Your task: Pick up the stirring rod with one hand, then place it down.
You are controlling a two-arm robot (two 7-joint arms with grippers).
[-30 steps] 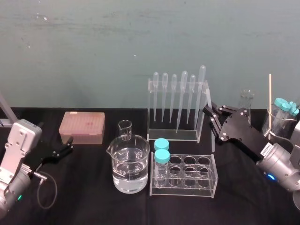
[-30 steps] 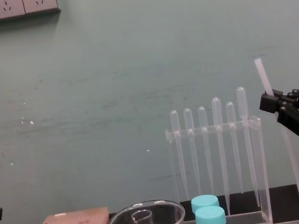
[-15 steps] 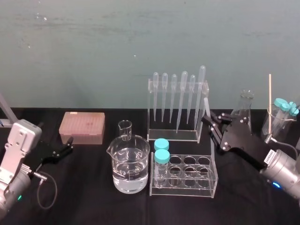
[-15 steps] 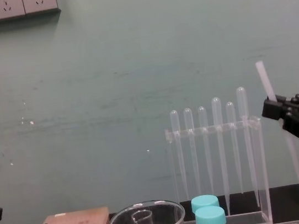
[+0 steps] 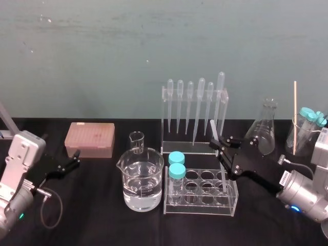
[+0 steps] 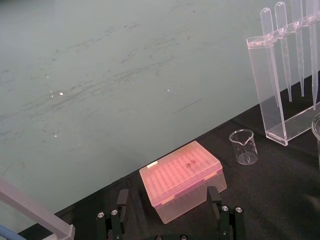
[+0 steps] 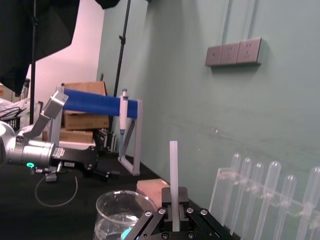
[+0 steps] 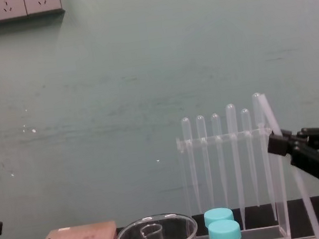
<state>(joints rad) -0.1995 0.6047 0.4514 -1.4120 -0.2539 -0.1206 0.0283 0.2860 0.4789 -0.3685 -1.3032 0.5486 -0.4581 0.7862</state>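
Note:
The stirring rod (image 5: 212,128) is a thin whitish stick, held slightly tilted above the right part of the clear tube rack (image 5: 229,201). My right gripper (image 5: 220,148) is shut on it a little below its top, in front of the pipette stand (image 5: 193,115). From the chest, the stirring rod (image 8: 267,115) leans past the right gripper (image 8: 278,143) and runs down toward the table. In the right wrist view the stirring rod (image 7: 173,170) stands up out of the closed jaws. My left gripper (image 5: 72,164) rests open at the far left near the pink box (image 6: 182,177).
A large beaker of water (image 5: 142,182) and a small empty beaker (image 5: 136,141) stand left of the tube rack, which holds two teal-capped tubes (image 5: 177,165). A conical flask (image 5: 265,128) and a beaker with capped tubes and a wooden stick (image 5: 302,133) stand at the right.
My right gripper has carried the stirring rod leftward and lower, from beside the conical flask to above the tube rack. The left arm has not moved.

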